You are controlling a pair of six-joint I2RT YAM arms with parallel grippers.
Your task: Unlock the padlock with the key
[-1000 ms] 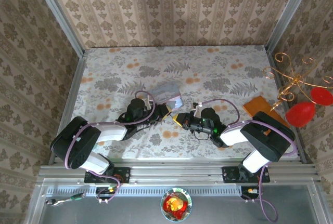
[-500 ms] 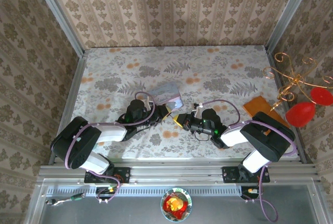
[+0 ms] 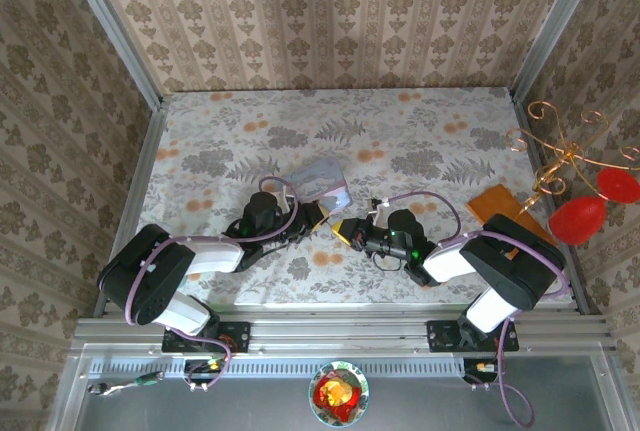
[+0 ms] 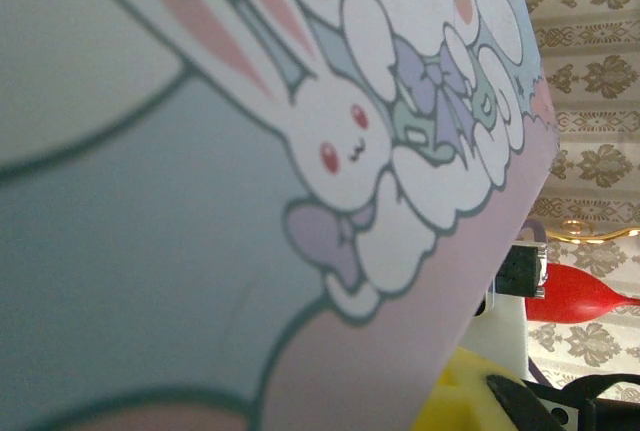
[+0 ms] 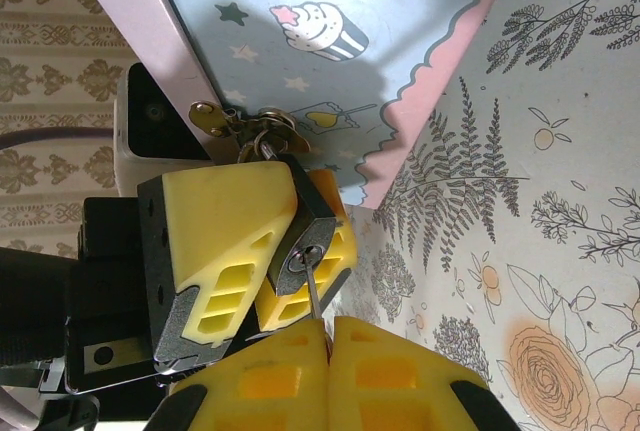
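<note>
The padlock (image 5: pixel 305 236) hangs at the latch of the tin (image 5: pixel 330 41), mid-bench, pinched in the left claw (image 3: pixel 320 214). A thin key (image 5: pixel 315 299) sits in its keyhole. The right claw (image 5: pixel 328 336) is clamped tight on the key's other end, facing the left claw. The tin is just beyond both claws on the floral bench (image 5: pixel 560 251).
</note>
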